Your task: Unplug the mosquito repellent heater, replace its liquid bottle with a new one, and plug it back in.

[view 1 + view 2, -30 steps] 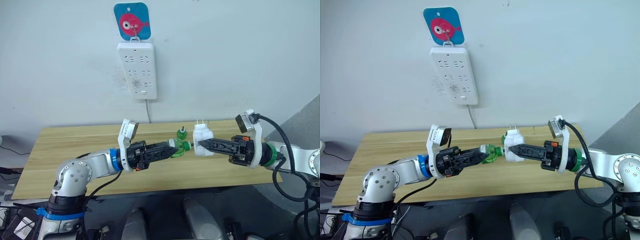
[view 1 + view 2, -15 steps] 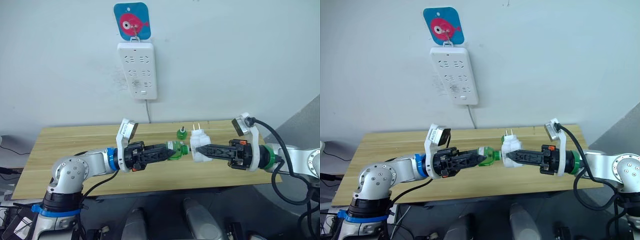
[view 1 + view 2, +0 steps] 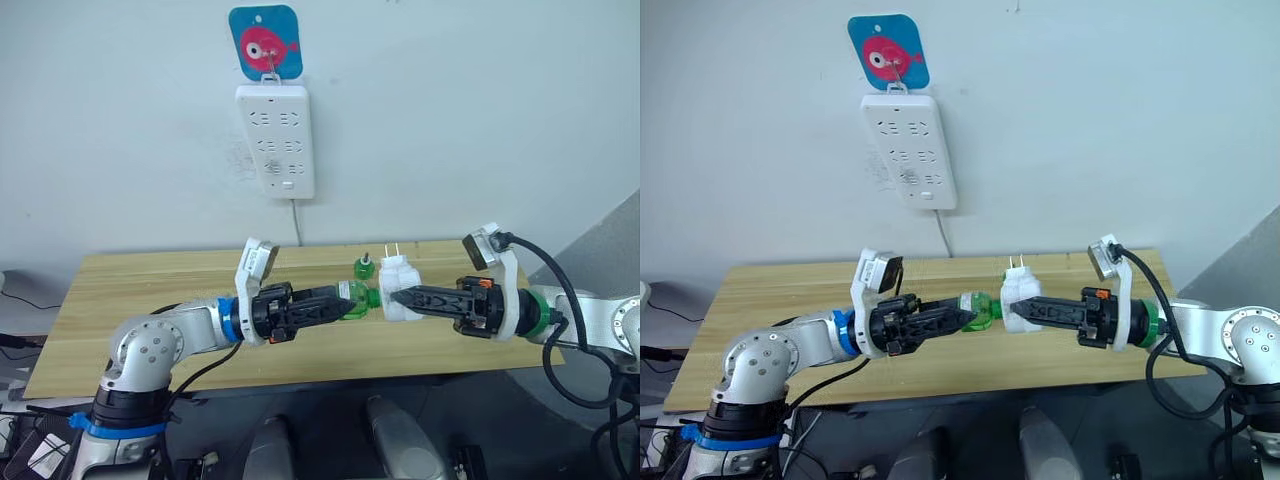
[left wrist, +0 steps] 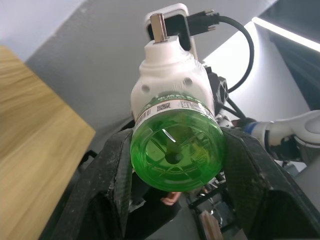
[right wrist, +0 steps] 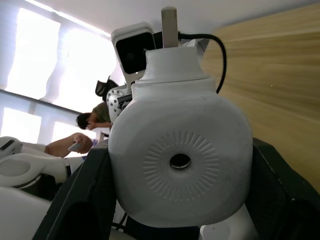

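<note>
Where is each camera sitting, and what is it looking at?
Left and right eye views: on the head, looking down at the table, wall strip and both arms.
Left wrist view: along the left tool at the green bottle, its black fingers beside it.
Right wrist view: along the right tool at the white heater.
Shared: both wrist views show the heater; so do the eye views.

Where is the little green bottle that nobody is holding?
The loose green bottle stands on the wooden table toward its back edge, below the wall power strip, just behind where the two grippers meet around the white heater.
</note>
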You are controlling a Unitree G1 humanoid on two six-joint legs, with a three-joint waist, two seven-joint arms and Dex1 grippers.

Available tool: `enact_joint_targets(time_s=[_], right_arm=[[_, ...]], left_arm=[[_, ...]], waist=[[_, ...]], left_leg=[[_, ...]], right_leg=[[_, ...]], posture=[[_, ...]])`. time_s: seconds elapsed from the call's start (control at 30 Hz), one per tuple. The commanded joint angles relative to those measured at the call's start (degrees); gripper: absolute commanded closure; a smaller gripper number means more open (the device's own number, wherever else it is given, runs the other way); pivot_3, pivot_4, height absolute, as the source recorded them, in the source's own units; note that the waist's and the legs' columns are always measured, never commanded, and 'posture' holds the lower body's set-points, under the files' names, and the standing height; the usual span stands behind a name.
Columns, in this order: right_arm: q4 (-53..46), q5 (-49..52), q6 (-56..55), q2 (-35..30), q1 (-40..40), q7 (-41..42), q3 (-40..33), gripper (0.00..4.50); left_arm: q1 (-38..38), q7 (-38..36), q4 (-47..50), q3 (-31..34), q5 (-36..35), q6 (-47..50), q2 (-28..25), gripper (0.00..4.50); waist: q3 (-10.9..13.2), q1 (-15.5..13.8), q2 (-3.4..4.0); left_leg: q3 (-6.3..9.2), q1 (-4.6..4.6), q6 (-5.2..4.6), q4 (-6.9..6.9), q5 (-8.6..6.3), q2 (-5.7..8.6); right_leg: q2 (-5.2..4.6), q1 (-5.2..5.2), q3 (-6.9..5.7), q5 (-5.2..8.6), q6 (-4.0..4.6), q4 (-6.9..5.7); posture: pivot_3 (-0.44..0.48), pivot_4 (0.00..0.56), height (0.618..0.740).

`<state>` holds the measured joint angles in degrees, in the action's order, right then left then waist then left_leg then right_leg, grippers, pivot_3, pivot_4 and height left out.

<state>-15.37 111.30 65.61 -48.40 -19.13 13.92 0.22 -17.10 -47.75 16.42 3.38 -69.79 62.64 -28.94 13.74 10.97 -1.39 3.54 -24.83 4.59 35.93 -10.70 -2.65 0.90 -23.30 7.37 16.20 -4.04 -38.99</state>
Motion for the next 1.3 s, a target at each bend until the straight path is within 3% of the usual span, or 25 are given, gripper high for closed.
enact_joint_targets(time_s=[0.03,0.43,0.57,0.6,0.87,0.97,1.1,1.23,1.3], right_arm=[[-4.11,1.70,0.70,-0.29,-0.56,4.22,-0.29,1.52],[-6.09,1.70,-0.58,-0.56,-2.86,1.68,3.08,1.52],[-6.32,1.70,0.03,-2.19,-2.38,2.36,3.38,0.12],[-6.40,1.70,0.04,-2.53,-2.28,2.56,3.46,0.00],[-8.54,1.70,0.09,-5.14,-2.05,1.36,4.09,0.00],[-12.68,-5.70,1.06,-5.96,-1.52,2.66,4.34,0.00],[-22.14,-33.65,-9.01,-7.44,4.49,14.55,4.17,0.00],[-19.83,-49.93,-20.89,-9.54,11.88,26.98,1.78,0.83],[-16.58,-52.59,-22.55,-10.64,12.96,31.00,-0.19,1.54]], left_arm=[[-0.10,-2.07,1.15,-1.21,2.12,-1.30,-1.08,2.22],[-0.56,-3.62,3.71,-5.14,7.15,-6.08,1.86,2.22],[-0.87,-3.42,2.53,-4.99,8.74,-7.22,2.84,2.22],[-0.98,-3.59,2.12,-4.99,9.25,-7.59,2.82,2.22],[-2.15,-1.52,-0.70,-3.40,9.34,-8.95,4.43,2.22],[-2.86,0.32,-1.62,-2.34,8.65,-8.90,5.85,2.22],[-3.74,0.88,-2.05,-1.13,7.49,-7.71,5.89,2.22],[-3.96,-0.33,-1.57,-0.52,6.11,-5.64,4.24,2.22],[-3.82,-0.97,-1.10,-0.41,5.48,-4.70,3.33,2.22]], waist=[[0.00,0.01,0.00],[0.00,0.00,0.00],[0.00,-0.07,0.00],[0.00,-0.08,0.00],[-0.01,-0.06,0.00],[-0.01,-0.09,0.00],[-0.01,-0.58,0.00],[-0.05,-1.26,-0.02],[-0.05,-1.26,-0.02]], left_leg=[[0.00,0.00,0.00,0.00,0.00,0.00],[-0.01,0.00,0.00,0.01,0.00,0.00],[0.00,0.00,0.00,0.01,0.00,0.00],[0.00,-0.01,0.00,0.00,0.00,0.00],[-0.01,-0.01,0.00,0.05,0.00,0.00],[0.01,-0.01,0.00,0.04,0.00,0.00],[0.06,-0.02,0.00,0.03,0.00,0.00],[0.03,-0.01,0.00,0.02,0.00,0.00],[0.00,-0.01,0.00,0.07,0.00,0.01]], right_leg=[[0.00,0.00,0.00,0.00,0.00,0.00],[0.00,0.00,0.02,0.00,0.00,0.00],[0.00,0.00,0.00,0.00,0.00,0.00],[0.00,0.00,0.00,0.00,0.00,0.00],[0.00,0.00,0.02,0.00,0.00,-0.02],[0.00,0.00,0.00,0.00,0.00,-0.02],[0.00,-0.01,-0.07,0.00,-0.01,-0.01],[0.00,-0.02,-0.07,0.01,-0.02,0.00],[-0.01,-0.01,-0.04,0.01,-0.01,0.00]], posture=[[-0.215,0.183,0.740],[-0.212,0.182,0.740],[-0.212,0.183,0.740],[-0.212,0.183,0.740],[-0.215,0.180,0.740],[-0.215,0.179,0.740],[-0.210,0.178,0.740],[-0.207,0.178,0.740],[-0.206,0.178,0.740]])
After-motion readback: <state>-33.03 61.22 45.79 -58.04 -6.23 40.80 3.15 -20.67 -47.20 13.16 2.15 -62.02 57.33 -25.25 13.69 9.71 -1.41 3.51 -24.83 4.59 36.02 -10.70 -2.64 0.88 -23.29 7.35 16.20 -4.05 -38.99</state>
